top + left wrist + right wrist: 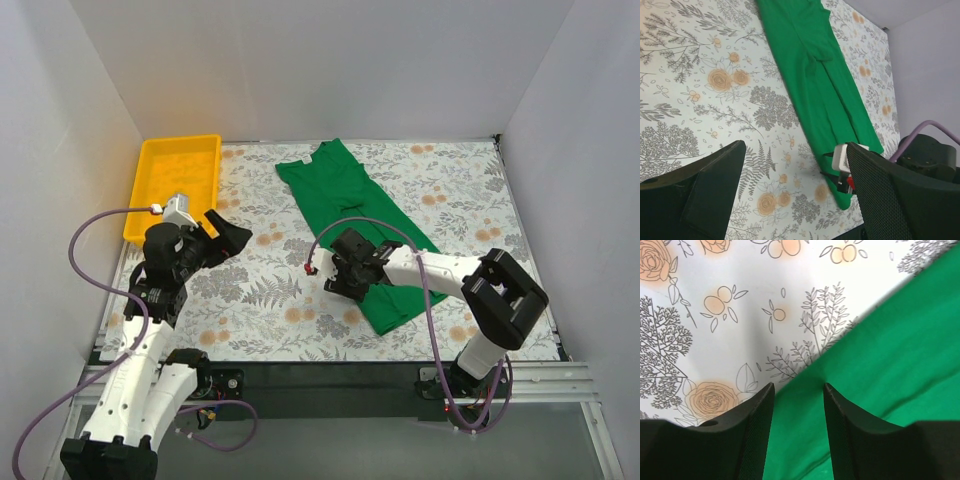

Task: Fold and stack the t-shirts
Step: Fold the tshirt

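Note:
The bright green t-shirt [360, 225] lies folded into a long narrow strip, running diagonally from the back centre to the front right of the table. It also shows in the left wrist view [820, 85]. My right gripper [338, 283] is low over the strip's left edge near its front end, jaws open, with the green fabric edge [805, 405] between the fingertips but not pinched. My left gripper [232, 238] is open and empty, raised over the floral cloth left of the shirt.
A yellow plastic tray [150, 190] stands at the back left, apparently empty. A floral tablecloth [270, 290] covers the table. White walls close in on three sides. A black rail runs along the near edge.

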